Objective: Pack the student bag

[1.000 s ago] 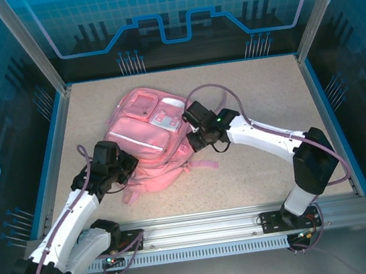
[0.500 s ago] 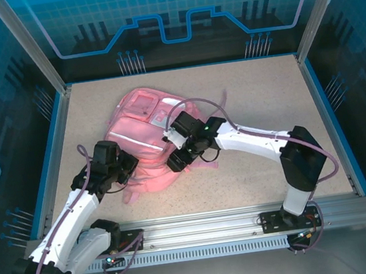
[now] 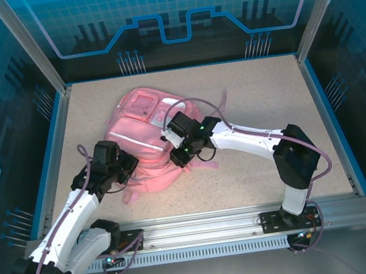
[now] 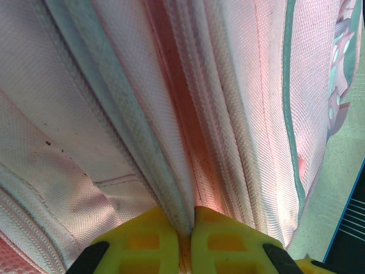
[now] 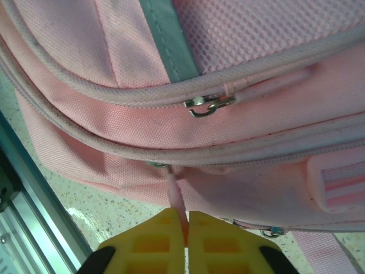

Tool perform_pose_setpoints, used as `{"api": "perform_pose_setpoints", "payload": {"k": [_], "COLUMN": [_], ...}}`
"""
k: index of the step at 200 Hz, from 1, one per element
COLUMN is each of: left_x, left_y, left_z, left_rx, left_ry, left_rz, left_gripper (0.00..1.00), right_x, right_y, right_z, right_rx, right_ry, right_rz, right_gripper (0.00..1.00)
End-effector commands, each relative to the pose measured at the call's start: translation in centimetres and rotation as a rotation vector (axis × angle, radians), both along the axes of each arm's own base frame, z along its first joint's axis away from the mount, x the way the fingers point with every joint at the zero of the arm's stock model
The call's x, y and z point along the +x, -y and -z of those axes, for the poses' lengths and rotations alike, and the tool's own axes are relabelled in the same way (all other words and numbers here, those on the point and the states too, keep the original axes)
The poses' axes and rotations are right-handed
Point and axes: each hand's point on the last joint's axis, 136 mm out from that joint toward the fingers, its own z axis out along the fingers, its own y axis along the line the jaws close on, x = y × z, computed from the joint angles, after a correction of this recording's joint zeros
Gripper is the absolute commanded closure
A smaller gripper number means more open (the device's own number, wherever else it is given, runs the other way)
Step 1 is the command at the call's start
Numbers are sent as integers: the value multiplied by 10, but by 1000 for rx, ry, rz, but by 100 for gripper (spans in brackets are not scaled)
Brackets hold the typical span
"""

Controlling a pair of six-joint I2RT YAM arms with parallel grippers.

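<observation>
The student bag, soft and pink with a pale stripe, lies flat on the speckled table left of centre. My left gripper is at its near left edge; in the left wrist view the yellow fingers are shut on a piped seam of the bag's fabric. My right gripper is at the bag's near right side. The right wrist view has that gripper shut on a thin pink zipper pull hanging from the bag. A second metal zip slider sits higher up.
A pink strap trails on the table to the right of the bag. Blue walls border the table, and an aluminium rail runs along the near edge. Bare table stretches to the right.
My right gripper moved left and nearer across the bag, staying shut on the zipper pull. The left arm kept its hold and did not move.
</observation>
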Motion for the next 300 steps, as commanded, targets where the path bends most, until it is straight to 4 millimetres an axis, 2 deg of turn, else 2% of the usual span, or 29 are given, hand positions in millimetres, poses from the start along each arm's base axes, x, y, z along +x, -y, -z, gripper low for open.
{"api": "perform_pose_setpoints", "payload": {"k": [1, 42, 74, 109, 137, 145, 149, 159, 170, 188, 213, 227, 239, 246, 258, 278, 300], "left_x": [1, -1, -1, 2, 5, 5, 5, 3, 3, 3, 9, 17, 24, 29, 38, 54, 75], "left_y": [3, 2, 3, 8, 18, 21, 22, 24, 26, 28, 35, 40, 45, 49, 55, 70, 92], "left_z": [-18, -17, -18, -23, -29, -32, -34, -36, -40, -47, -58, -67, -75, -78, -83, -85, -87], "left_rx": [-5, 5, 1, -22, -55, -61, -62, -55, -46, -27, -11, -12, -5, 3, 24, 76, 145], "left_ry": [41, 36, 38, 59, 85, 92, 95, 93, 101, 114, 153, 176, 199, 211, 219, 214, 212], "left_rz": [39, 43, 47, 64, 112, 134, 147, 169, 196, 241, 304, 331, 354, 369, 395, 453, 519], "left_gripper": [100, 100, 100, 100, 100, 92, 85, 62, 49, 37, 32, 32, 32, 32, 34, 38, 44], "right_x": [23, 53, 70, 84, 88, 88, 87, 85, 80, 75, 82, 84, 83, 83, 82, 75, 69], "right_y": [22, 76, 106, 124, 128, 126, 125, 122, 118, 129, 153, 158, 152, 147, 135, 106, 83], "right_z": [-5, 2, 3, 5, 0, -2, -2, -4, -7, -12, -19, -24, -31, -36, -46, -59, -57], "right_rx": [-78, -260, -367, -392, -371, -345, -329, -279, -211, -168, -153, -106, -37, 2, 84, 238, 320], "right_ry": [98, 181, 216, 188, 178, 175, 173, 166, 152, 153, 133, 98, 75, 69, 46, -24, -101], "right_rz": [121, 325, 465, 581, 602, 582, 565, 517, 431, 350, 385, 423, 427, 429, 424, 349, 272], "right_gripper": [100, 100, 100, 100, 100, 100, 100, 100, 100, 100, 100, 76, 53, 44, 35, 30, 20]}}
